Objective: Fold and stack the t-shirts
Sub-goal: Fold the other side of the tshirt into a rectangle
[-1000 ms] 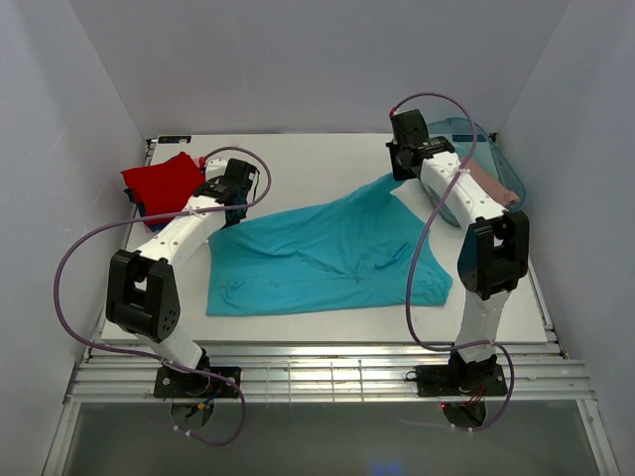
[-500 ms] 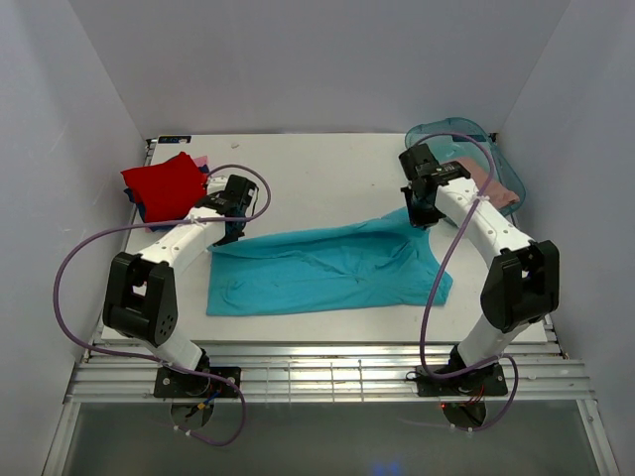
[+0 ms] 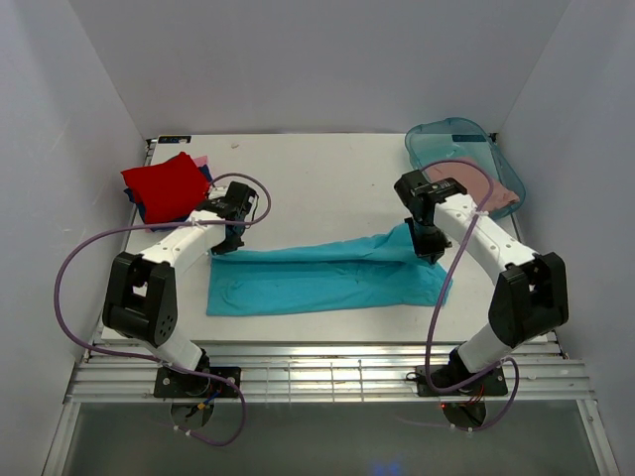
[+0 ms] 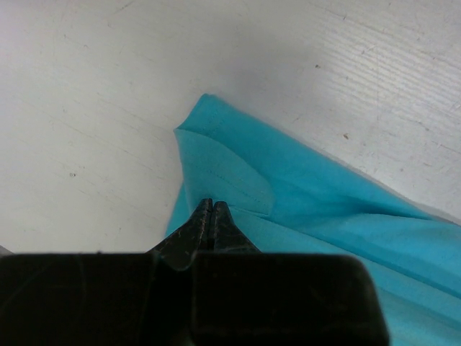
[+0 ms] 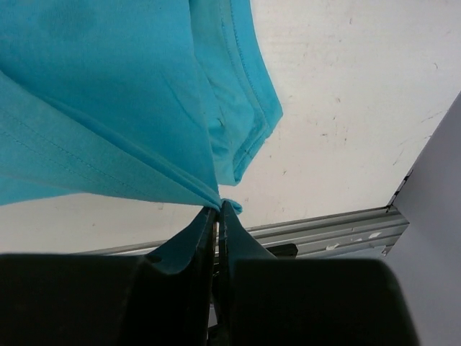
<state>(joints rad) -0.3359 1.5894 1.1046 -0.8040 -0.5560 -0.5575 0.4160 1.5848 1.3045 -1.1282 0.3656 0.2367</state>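
Your two arms are well apart, at either end of the teal t-shirt [image 3: 327, 283], which stretches as a long band across the near middle of the white table [image 3: 317, 169]. Your left gripper [image 3: 220, 248] has its jaws pressed together on the shirt's left end. In the left wrist view the black fingertips [image 4: 203, 216] meet with no gap, right on the cloth, and a hemmed corner of the shirt lies folded just beyond them on the bare tabletop.

Your right gripper [image 3: 429, 253] is clamped tight on the right end. In the right wrist view the teal cloth fans out from the pinch point [image 5: 218, 209], a stitched sleeve edge droops beside it, and the table's near metal rail [image 5: 324, 231] shows below.

From above, the shirt's upper layer runs as a raised ridge between the two grippers, over a lower layer that lies flat and reaches toward the near edge.

At the far left corner, well apart from the teal shirt, a red t-shirt [image 3: 164, 183] tops a small pile. A dark blue sliver [image 3: 139, 210] and a pink sliver [image 3: 201, 160] peek out from under it. At the far right corner, a dusty-pink t-shirt [image 3: 466, 183] lies in a see-through teal tub [image 3: 446, 131], just behind your right arm.
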